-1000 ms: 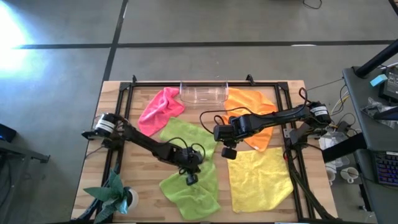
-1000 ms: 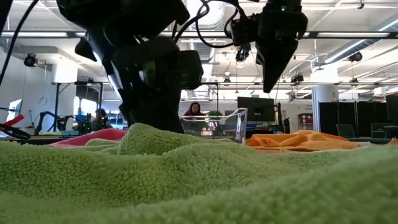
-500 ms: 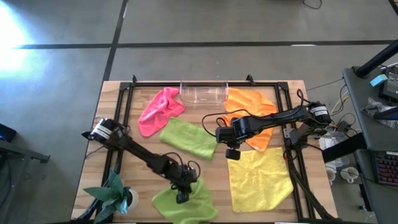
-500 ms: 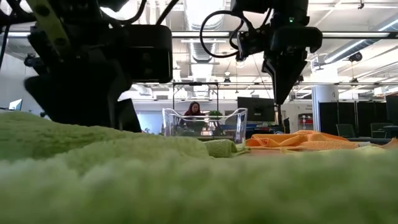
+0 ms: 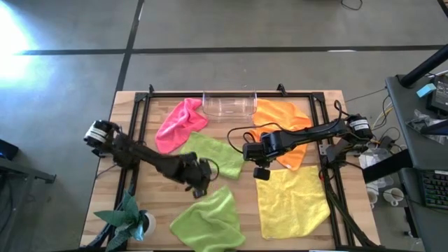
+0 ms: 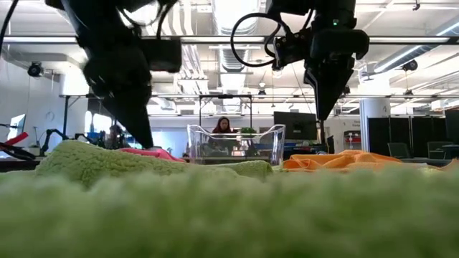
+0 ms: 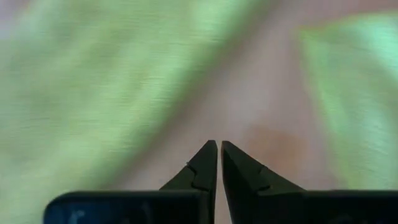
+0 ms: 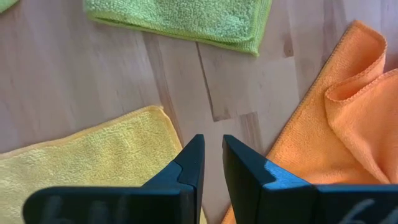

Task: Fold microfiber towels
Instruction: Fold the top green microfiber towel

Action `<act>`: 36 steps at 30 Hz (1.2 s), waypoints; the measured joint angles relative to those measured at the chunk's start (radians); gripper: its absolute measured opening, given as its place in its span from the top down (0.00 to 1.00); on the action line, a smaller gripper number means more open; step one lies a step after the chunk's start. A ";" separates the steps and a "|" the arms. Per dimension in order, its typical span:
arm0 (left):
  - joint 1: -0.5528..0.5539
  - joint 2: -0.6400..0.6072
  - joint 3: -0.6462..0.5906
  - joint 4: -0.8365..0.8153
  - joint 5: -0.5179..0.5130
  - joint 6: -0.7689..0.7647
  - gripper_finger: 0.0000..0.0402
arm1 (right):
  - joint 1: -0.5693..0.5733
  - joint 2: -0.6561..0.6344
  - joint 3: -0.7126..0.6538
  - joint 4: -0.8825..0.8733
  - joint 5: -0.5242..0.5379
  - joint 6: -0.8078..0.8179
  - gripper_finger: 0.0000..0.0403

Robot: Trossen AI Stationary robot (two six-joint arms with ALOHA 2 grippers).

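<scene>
Five microfiber towels lie on the wooden table: pink (image 5: 178, 122), orange (image 5: 283, 126), yellow (image 5: 292, 201), a folded lime green one (image 5: 211, 155) in the middle, and a rumpled lime green one (image 5: 208, 220) at the near edge. My left gripper (image 5: 199, 189) is shut and empty. It hangs over bare wood (image 7: 261, 112) between the two green towels. My right gripper (image 5: 259, 173) hangs above bare wood between the yellow towel (image 8: 81, 155), the orange towel (image 8: 336, 124) and the folded green one (image 8: 186, 18). Its fingers stand a little apart with nothing between them.
A clear plastic tray (image 5: 229, 105) stands at the far edge between the pink and orange towels. A potted plant (image 5: 129, 220) sits at the near left corner. Black frame rails (image 5: 137, 140) run along the table's sides. A person (image 6: 224, 127) shows in the room behind.
My left gripper, shut throughout, went toward the near edge on the near lime green towel, which slid off the folded green one and bunched up there. The gripper then rose and drew back toward the table's middle, tipping, clear of the towel.
</scene>
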 joint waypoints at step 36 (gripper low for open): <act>0.192 0.200 -0.009 0.321 0.351 0.386 0.98 | 0.000 0.000 0.000 0.032 0.004 0.090 0.88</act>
